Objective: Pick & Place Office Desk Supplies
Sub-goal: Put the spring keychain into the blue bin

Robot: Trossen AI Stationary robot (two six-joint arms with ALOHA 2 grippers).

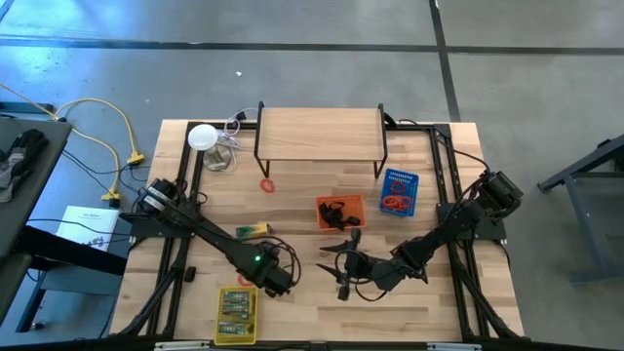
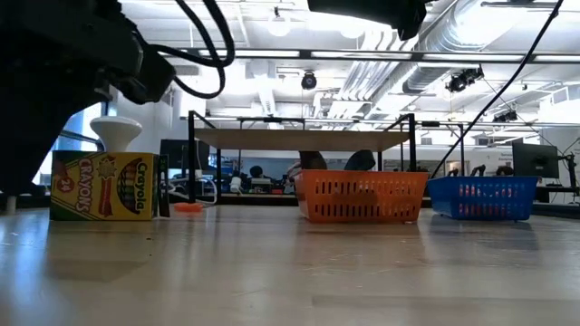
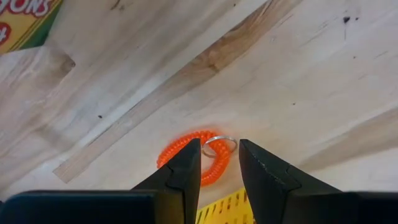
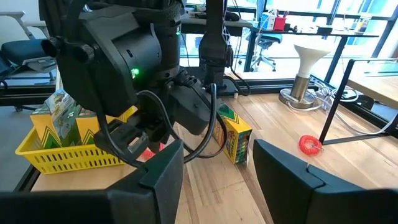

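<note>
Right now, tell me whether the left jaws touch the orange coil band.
Cannot tell. In the left wrist view the left gripper straddles the orange coil band, hiding any contact.

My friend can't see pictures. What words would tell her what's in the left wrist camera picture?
An orange coiled band with a small metal ring lies on the light wooden table, just ahead of the left gripper, whose dark jaws stand slightly apart over it. A crayon box corner and a yellow basket's edge peek in.
</note>
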